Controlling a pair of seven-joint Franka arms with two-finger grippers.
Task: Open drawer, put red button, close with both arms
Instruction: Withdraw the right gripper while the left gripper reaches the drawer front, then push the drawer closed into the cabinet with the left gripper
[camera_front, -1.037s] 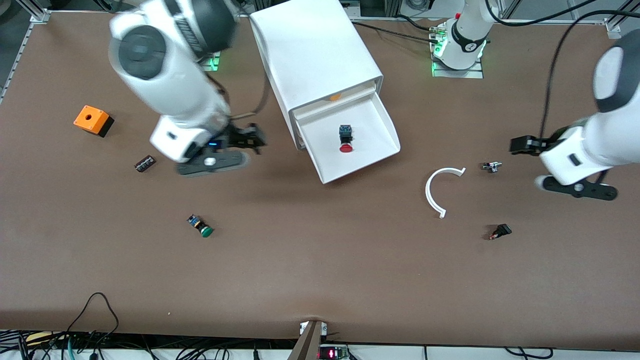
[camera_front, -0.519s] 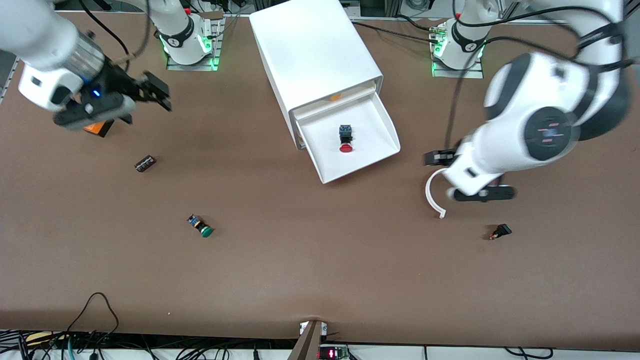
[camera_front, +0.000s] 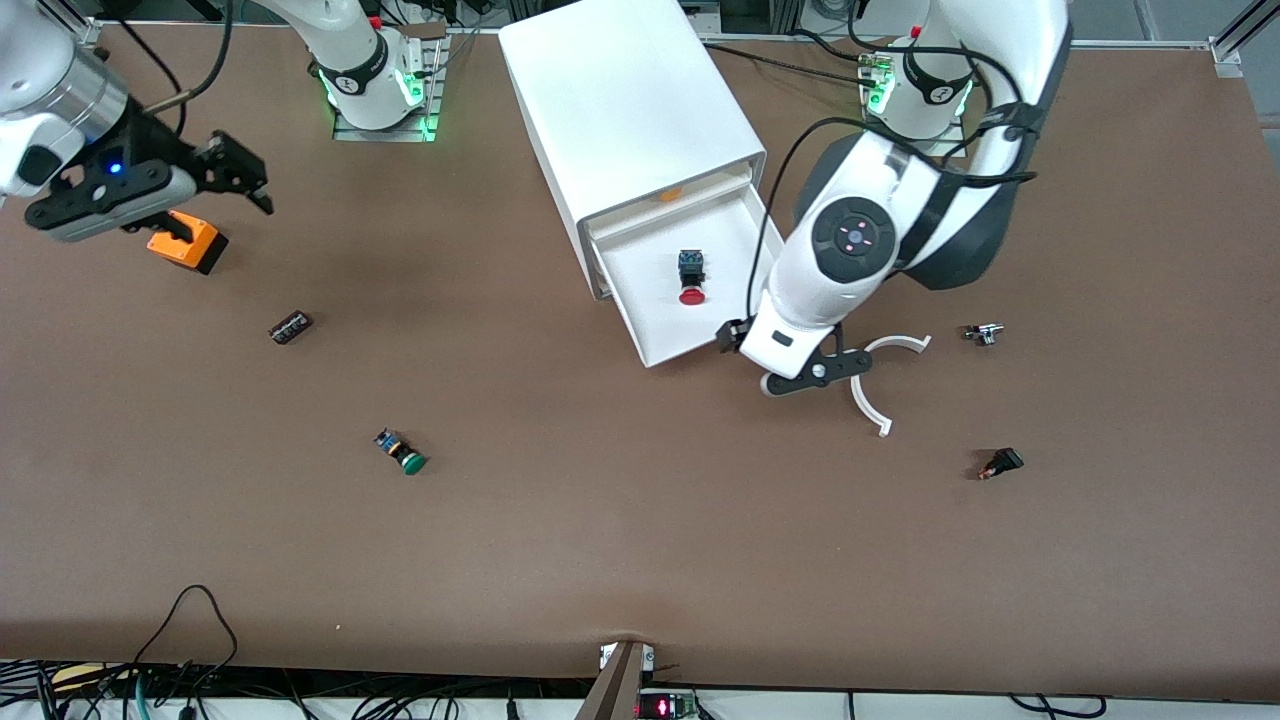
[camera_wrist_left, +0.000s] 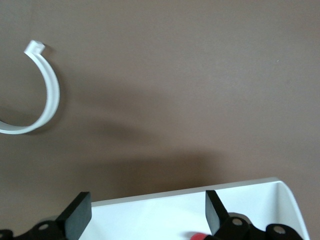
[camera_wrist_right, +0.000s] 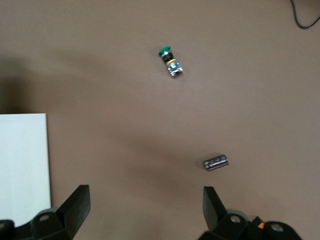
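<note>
Two steps done, closing left | red button (camera_front: 690, 277) lies in open drawer (camera_front: 745, 325) | left gripper (camera_front: 738, 337) spread, empty, at drawer front | right gripper (camera_front: 205, 190) spread, empty, over orange cube (camera_front: 185, 241) | next: left pushes drawer front into cabinet (camera_front: 625, 110).

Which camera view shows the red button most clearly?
The front view: the red button lies whole in the open drawer. The left wrist view shows only a sliver of its cap; the right wrist view does not show it.

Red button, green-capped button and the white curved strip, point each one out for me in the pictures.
red button (camera_front: 690, 295): front view, on its round red cap, in the open drawer.
green-capped button (camera_front: 412, 462): front view, on its green cap.
white curved strip (camera_wrist_left: 51, 95): left wrist view, on the arc's outer band.
</note>
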